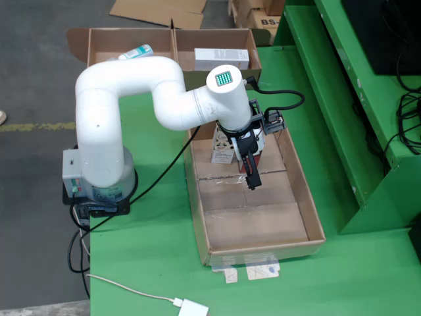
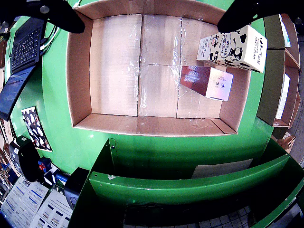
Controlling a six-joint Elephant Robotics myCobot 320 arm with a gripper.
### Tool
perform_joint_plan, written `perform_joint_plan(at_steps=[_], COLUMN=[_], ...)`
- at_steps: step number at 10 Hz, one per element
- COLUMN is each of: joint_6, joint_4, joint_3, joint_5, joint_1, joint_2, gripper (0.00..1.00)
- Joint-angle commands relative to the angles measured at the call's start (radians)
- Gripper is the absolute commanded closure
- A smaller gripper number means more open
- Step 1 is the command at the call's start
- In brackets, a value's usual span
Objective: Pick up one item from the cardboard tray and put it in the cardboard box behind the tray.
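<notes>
A long cardboard tray (image 1: 253,224) lies on the green table; its bare floor fills the wrist view (image 2: 116,71). At its far end stand a white carton with black cartoon print (image 1: 221,150) (image 2: 232,47) and a dark red box (image 2: 206,81), which the gripper mostly hides in the fixed view. My gripper (image 1: 252,179) hangs over the tray next to these items. In the wrist view its two black fingers (image 2: 57,14) stand wide apart and hold nothing. Behind the tray sits a two-part cardboard box (image 1: 172,39).
The box behind holds a light tube (image 1: 135,52) and a white flat package (image 1: 221,58). Green shelving (image 1: 368,112) rises at the right of the fixed view with cables (image 1: 408,125). The arm base (image 1: 99,178) stands left of the tray; a white adapter (image 1: 193,308) lies near the front.
</notes>
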Motion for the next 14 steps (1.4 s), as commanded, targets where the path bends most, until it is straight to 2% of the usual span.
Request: perform_joint_plan(at_steps=[1, 8, 9, 11, 12, 14], joint_6=[0.018, 0.041, 0.076, 0.076, 0.095, 0.106], joint_4=[0.007, -0.002, -0.071, -0.071, -0.137, -0.17], joint_3=[0.01, -0.017, 0.087, 0.087, 0.184, 0.212], joint_5=[-0.016, -0.037, -0.054, -0.054, -0.069, -0.085], joint_1=[0.046, 0.145, 0.257, 0.257, 0.305, 0.343], joint_2=[0.049, 0.092, 0.091, 0.091, 0.078, 0.099], gripper=[0.0, 0.0, 0.0, 0.0, 0.0, 0.0])
